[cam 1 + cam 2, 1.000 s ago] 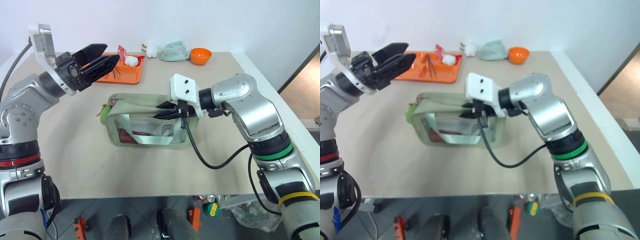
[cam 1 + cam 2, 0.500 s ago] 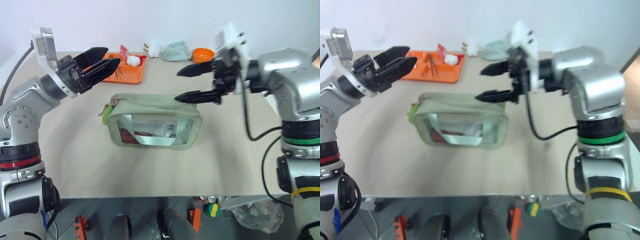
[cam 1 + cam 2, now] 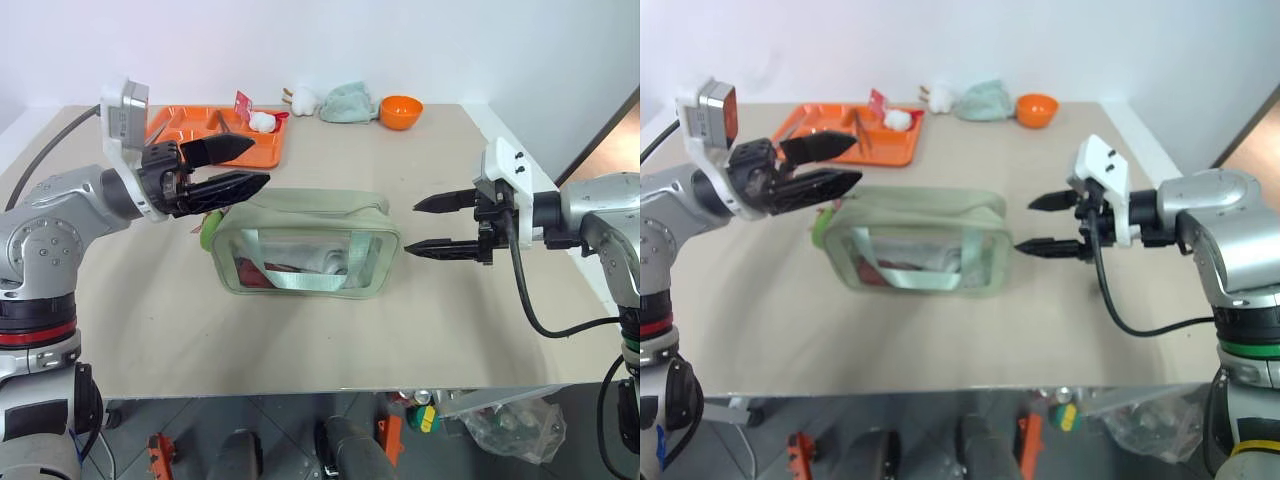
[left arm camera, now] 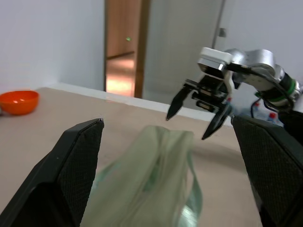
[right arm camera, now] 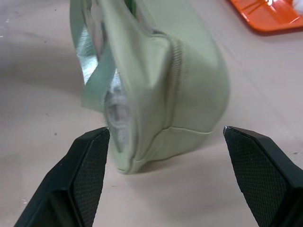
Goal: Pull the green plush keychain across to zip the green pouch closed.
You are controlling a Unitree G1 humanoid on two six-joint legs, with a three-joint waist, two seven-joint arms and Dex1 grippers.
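Observation:
The green pouch (image 3: 305,245) lies mid-table, with clear side panels and a webbing strap. Its zipper seam runs over the end seen in the right wrist view (image 5: 173,71). The green plush keychain (image 3: 208,232) pokes out at the pouch's left end, partly hidden under my left gripper. My left gripper (image 3: 256,165) hovers open just above that end, pointing right and holding nothing. My right gripper (image 3: 411,228) is open and empty, a short gap off the pouch's right end and pointing at it. It also faces the left wrist view across the pouch (image 4: 186,127).
An orange tray (image 3: 170,122) with small items sits at the back left, behind my left gripper. A pale cloth bundle (image 3: 348,100), a white plush (image 3: 303,97) and an orange bowl (image 3: 401,110) line the far edge. The table's right edge is close to my right arm.
My right gripper left the pouch's top right, opened wide and swung out past the right end. My left gripper came down and rightward over the pouch's left end.

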